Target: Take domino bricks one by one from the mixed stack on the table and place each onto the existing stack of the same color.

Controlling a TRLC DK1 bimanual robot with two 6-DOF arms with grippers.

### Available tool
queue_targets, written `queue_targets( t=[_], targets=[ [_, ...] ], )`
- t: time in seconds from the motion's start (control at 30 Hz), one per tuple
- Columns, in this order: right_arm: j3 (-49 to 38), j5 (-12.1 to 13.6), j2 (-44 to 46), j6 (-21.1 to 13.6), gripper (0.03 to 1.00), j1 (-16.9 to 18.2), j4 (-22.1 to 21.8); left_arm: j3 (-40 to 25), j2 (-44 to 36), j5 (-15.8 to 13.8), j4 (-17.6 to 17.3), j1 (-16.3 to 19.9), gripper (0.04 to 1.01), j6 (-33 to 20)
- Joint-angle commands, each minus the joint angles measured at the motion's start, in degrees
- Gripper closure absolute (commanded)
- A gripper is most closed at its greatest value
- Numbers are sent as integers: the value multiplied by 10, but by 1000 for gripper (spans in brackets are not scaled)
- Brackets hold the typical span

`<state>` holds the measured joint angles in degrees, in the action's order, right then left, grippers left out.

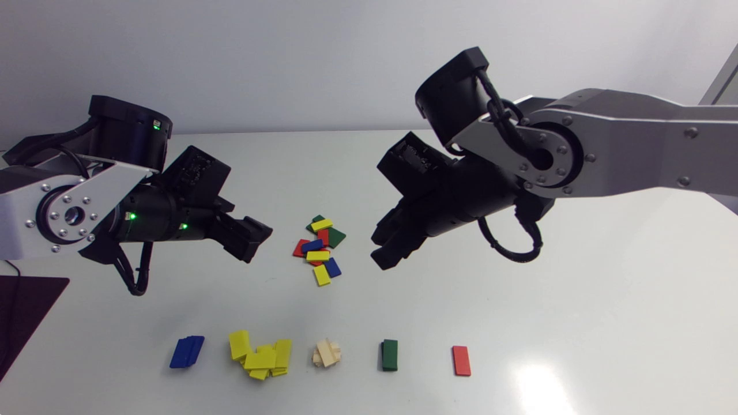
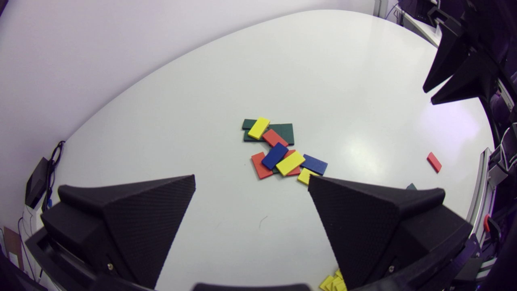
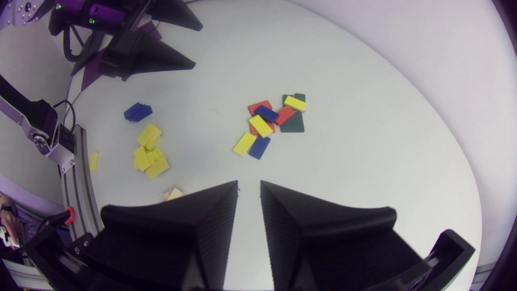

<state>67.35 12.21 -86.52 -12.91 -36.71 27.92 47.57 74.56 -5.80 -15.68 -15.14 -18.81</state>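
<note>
Left pincer point(image 1: 249, 237) hangs over the tabletop point(image 1: 576, 300) at 9 o'clock of the mixed stack point(image 1: 320, 248), fingers spread wide, nothing in it. The mixed stack sits mid-tabletop, a loose jumble of yellow, red, blue and green bricks. Down at its 6 o'clock side runs the sorted row: blue stack point(image 1: 187, 351) at about 7 o'clock, then a messy yellow stack point(image 1: 260, 356), a wood-coloured stack point(image 1: 327, 353) right at 6, a green stack point(image 1: 390, 354), and a single red brick point(image 1: 461, 361) at about 5. Right pincer point(image 1: 385, 252) hangs at 3 o'clock of the mixed stack, fingers nearly together with just a slim gap, holding nothing.
</note>
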Motion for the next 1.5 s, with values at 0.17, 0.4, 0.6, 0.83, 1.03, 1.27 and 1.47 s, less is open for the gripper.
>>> queue_targets(
  t=[0.17,0.4,0.6,0.83,1.03,1.27,1.47],
  targets=[
    [25,19,-68,-28,59,6,19,-9,-7,-3,-8,-7,49,-6],
    [52,30,-100,-45,59,5,22,-11,-7,-3,-8,-2,49,-11],
    [89,53,-147,-74,59,1,34,-14,-7,-3,-8,2,49,-18],
    [150,91,-214,-141,59,0,71,-27,-11,-3,-4,17,49,-29],
    [196,93,-265,-185,59,-12,105,-41,-11,-3,2,25,49,-33],
    [230,93,-285,-192,59,-38,128,-40,-24,-4,-10,27,49,-40],
    [284,93,-325,-297,59,-42,205,-41,-46,-9,-27,27,49,-42]
  ],
)
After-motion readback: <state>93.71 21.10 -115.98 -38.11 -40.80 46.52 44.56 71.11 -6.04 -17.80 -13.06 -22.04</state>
